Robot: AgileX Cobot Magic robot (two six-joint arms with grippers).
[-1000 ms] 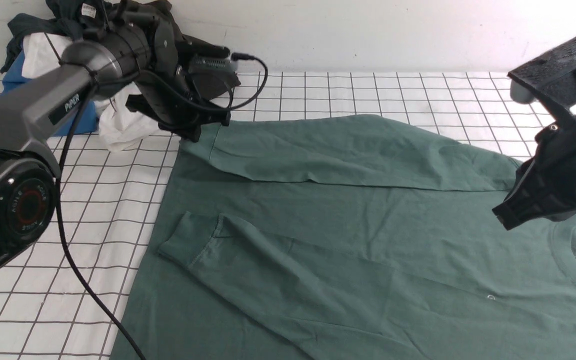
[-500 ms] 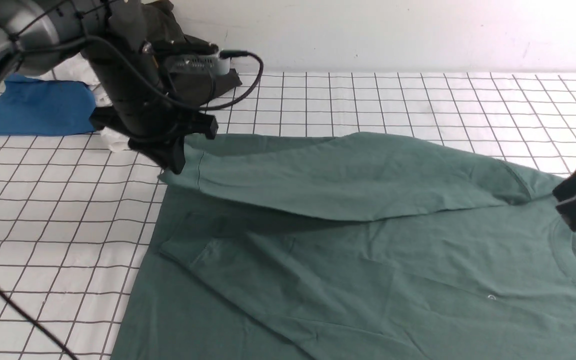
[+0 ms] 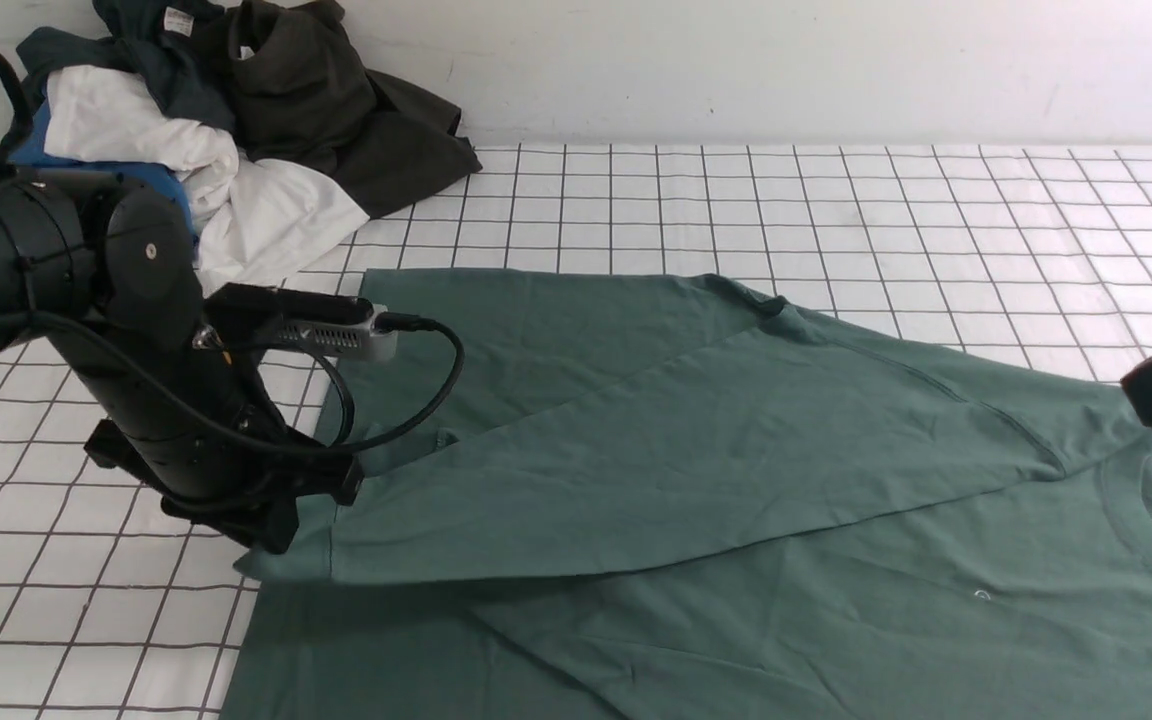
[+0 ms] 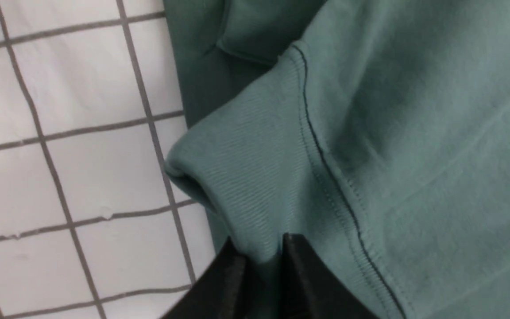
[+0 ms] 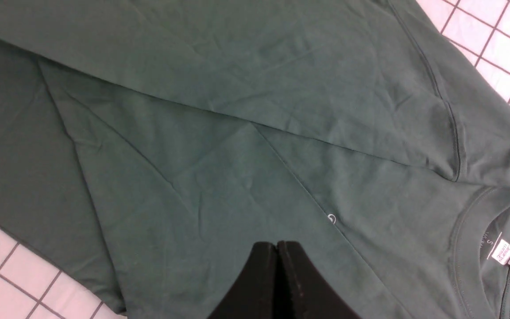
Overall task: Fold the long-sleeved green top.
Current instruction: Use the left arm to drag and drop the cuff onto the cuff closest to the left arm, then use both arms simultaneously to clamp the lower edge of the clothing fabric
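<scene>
Folding green long-sleeved top point(image 3: 736, 450): both sleeves crossed over body, left gripper point(image 4: 259, 250) pinching one cuff point(image 4: 237, 177), right gripper point(image 5: 277, 248) closed empty; body folds look pending.

We saw the ribbed cuff point(image 4: 246, 177) of the green long-sleeved top point(image 4: 414, 133) pinched between the two black fingers point(image 4: 301, 274) of the left tool point(image 4: 260, 248). The end of the cuff gaped a little. Behind it lay another layer of the same cloth, and beside it the white desk point(image 4: 82, 168) with dark grid lines.
</scene>
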